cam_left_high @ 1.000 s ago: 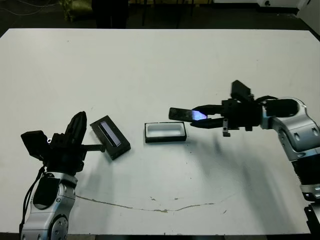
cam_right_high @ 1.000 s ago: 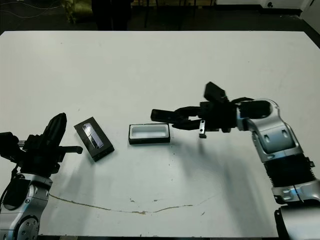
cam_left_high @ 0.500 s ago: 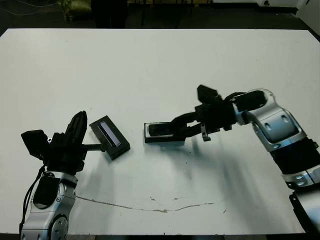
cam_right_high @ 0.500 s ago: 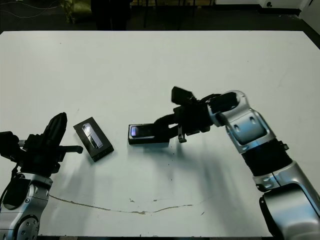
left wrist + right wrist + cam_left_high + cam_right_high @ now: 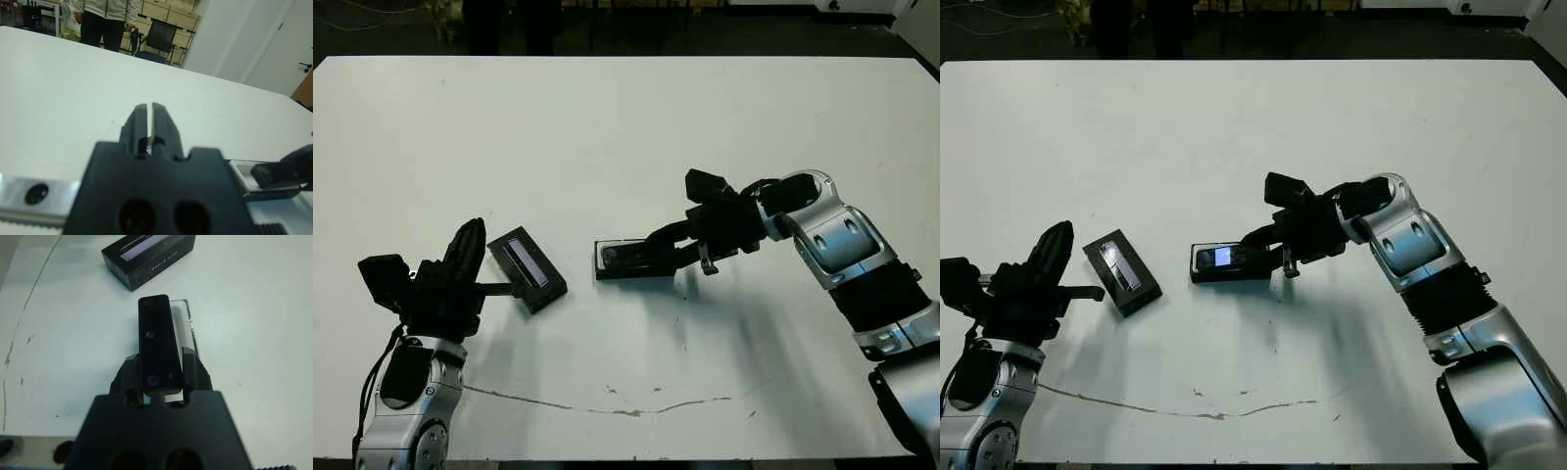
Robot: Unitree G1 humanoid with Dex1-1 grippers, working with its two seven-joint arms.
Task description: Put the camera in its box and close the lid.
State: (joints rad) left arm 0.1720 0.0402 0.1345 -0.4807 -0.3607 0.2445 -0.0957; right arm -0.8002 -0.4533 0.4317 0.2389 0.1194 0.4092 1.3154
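White table (image 5: 724,117), camera (image 5: 157,342) over box (image 5: 190,325)

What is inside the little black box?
The camera is just over the box, not yet in it, with the right pincer at its end. It covers the box's white lining only partly, so some of the inside can be seen.

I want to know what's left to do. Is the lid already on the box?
No, the lid lies apart on the table, to the robot's left of the box.
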